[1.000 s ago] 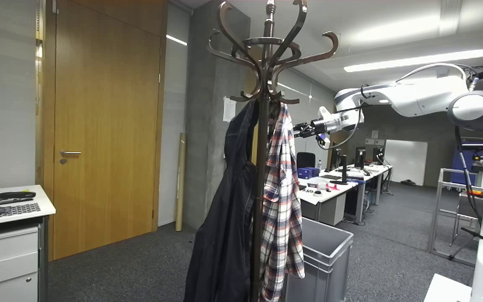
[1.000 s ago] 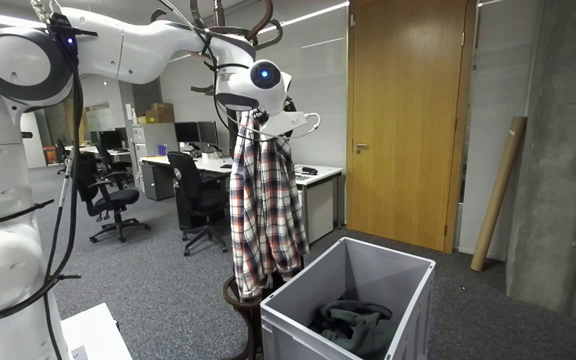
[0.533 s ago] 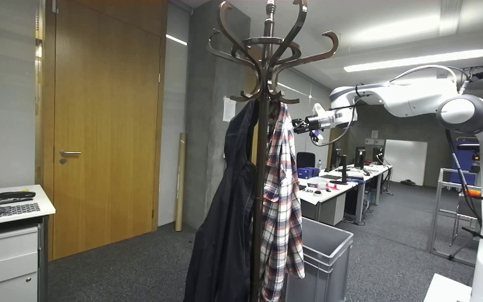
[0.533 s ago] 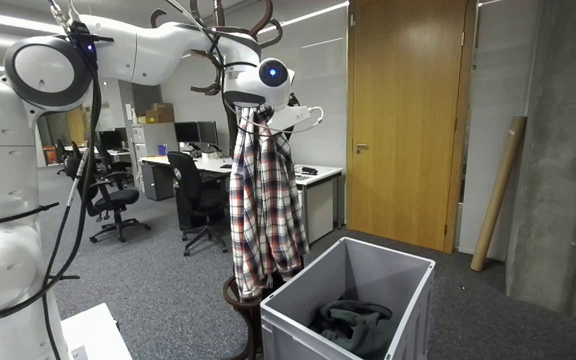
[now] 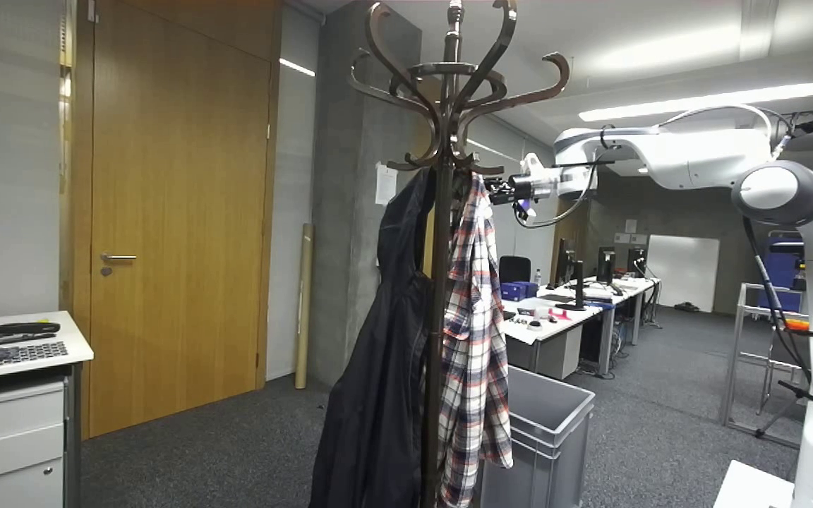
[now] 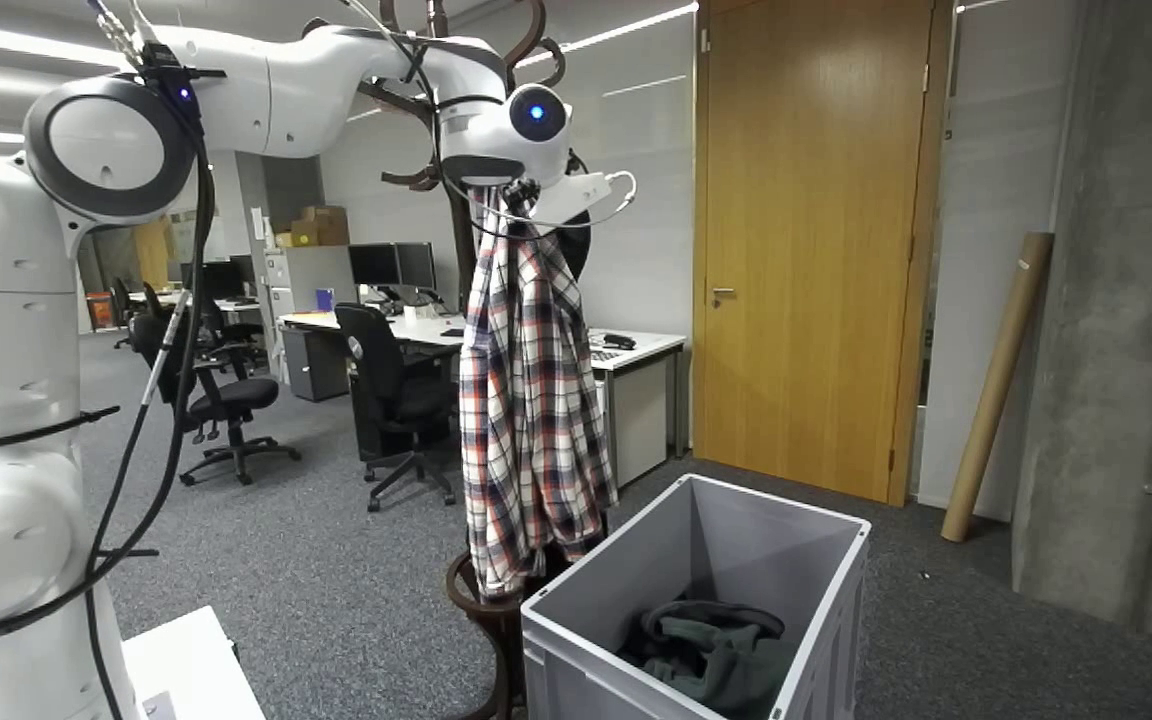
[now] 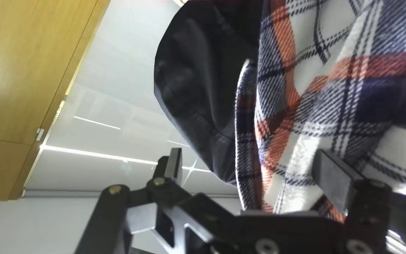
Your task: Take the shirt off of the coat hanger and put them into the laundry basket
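The red, white and dark plaid shirt (image 5: 475,317) hangs from the dark brown coat stand (image 5: 442,233). It also shows in an exterior view (image 6: 536,400) and fills the right of the wrist view (image 7: 305,116). My gripper (image 5: 495,190) is level with the shirt's upper part, just under the lower hooks. In the wrist view the gripper (image 7: 253,171) is open, with the shirt's upper cloth between and beyond its spread fingers; contact cannot be told. The grey laundry basket (image 6: 596,640) stands beside the stand's foot. The gripper is mostly hidden behind the wrist there.
A dark coat (image 5: 378,353) hangs on the stand beside the shirt and shows behind it in the wrist view (image 7: 203,88). Dark green cloth (image 6: 726,650) lies inside the basket. Curved hooks (image 5: 484,169) sit just above the gripper. Desks and chairs stand farther back.
My gripper has risen and moved closer to the stand, up to the shirt's upper part. The shirt, coat and basket have not visibly moved.
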{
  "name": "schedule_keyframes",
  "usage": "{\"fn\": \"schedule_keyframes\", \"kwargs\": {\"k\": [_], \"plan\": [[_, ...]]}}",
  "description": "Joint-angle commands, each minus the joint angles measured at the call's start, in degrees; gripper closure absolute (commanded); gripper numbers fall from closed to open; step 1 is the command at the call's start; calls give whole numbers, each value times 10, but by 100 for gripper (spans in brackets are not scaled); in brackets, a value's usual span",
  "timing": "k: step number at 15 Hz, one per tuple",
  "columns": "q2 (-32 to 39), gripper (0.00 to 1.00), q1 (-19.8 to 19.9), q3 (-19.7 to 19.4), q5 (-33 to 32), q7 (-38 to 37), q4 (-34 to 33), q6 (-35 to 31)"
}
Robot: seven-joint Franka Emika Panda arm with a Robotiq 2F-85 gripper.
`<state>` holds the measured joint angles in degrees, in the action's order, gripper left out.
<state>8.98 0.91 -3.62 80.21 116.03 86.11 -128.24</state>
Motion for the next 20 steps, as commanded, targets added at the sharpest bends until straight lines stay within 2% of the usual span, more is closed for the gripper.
{"fn": "schedule_keyframes", "kwargs": {"k": [1, 6, 9, 12, 15, 20], "plan": [[18, 0, 13, 9, -5, 5, -39, 22], [9, 0, 19, 2, -52, -14, -39, 2], [-9, 0, 16, -10, -166, -109, -21, -41], [-22, 0, 25, -17, -270, -226, -17, -34], [-32, 0, 38, -14, -307, -314, -23, -6], [-51, 0, 44, -10, -296, -386, -21, 59]]}}
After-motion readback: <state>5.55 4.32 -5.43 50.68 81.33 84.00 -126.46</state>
